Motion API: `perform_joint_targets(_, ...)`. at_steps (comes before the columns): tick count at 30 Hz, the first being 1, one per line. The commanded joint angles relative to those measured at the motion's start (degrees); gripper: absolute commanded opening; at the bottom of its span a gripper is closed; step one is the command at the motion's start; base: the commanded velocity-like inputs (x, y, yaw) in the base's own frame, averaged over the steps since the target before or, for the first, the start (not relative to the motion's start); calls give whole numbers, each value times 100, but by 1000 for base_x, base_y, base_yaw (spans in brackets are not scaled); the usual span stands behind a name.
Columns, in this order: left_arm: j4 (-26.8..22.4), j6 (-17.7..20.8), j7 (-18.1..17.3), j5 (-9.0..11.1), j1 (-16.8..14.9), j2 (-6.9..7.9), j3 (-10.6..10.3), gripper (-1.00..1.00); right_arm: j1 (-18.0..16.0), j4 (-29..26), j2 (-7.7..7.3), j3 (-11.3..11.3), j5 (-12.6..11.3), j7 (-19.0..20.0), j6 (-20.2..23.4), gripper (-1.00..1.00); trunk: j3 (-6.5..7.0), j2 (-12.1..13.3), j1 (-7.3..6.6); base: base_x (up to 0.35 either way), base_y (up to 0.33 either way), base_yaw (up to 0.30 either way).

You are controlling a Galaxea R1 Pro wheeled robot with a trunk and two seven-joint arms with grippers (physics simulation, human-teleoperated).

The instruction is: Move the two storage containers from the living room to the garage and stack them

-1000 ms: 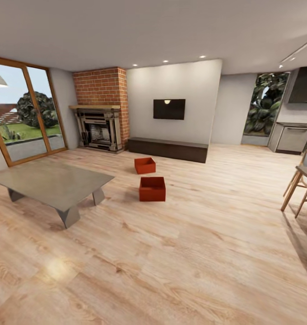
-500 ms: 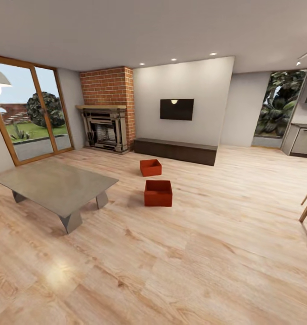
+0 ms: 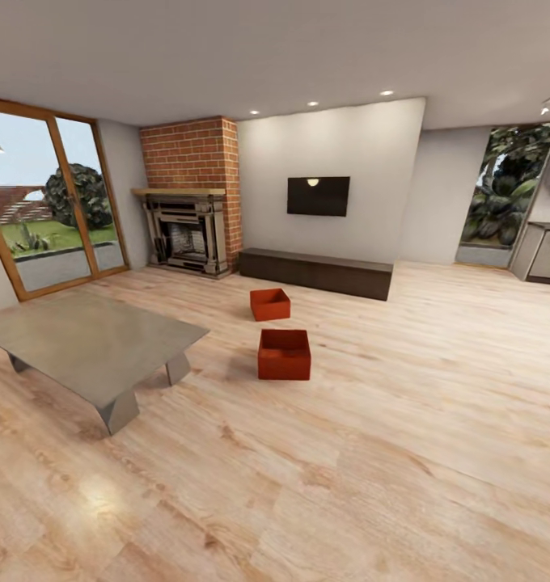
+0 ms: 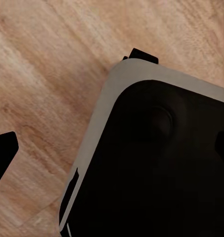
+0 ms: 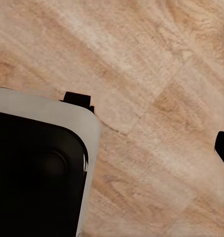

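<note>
Two storage containers on the living room's wood floor (image 3: 372,453), nearer one (image 3: 284,354) beside the grey low table (image 3: 89,343), farther one (image 3: 270,304) before the dark bench (image 3: 315,273) (both upright), my fingers' spread I cannot tell.

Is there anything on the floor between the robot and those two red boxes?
Nothing visible stands in the way. Bare wood floor stretches from the camera to the nearer storage container, with the farther storage container behind it. The low grey table sits off to the left of that path.
</note>
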Motion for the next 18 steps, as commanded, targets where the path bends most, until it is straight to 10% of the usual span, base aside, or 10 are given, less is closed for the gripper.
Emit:
perform_joint_targets(1, -7, 13, 4, 24, 0, 0, 2, 100, -8, 17, 0, 17, 46, -19, -29, 100, -6, -3, 3, 324, 0, 0)
perform_joint_targets(18, -7, 13, 4, 24, 2, 0, 2, 100, -8, 18, -1, 18, 46, -19, -27, 100, -6, -3, 3, 324, -1, 0)
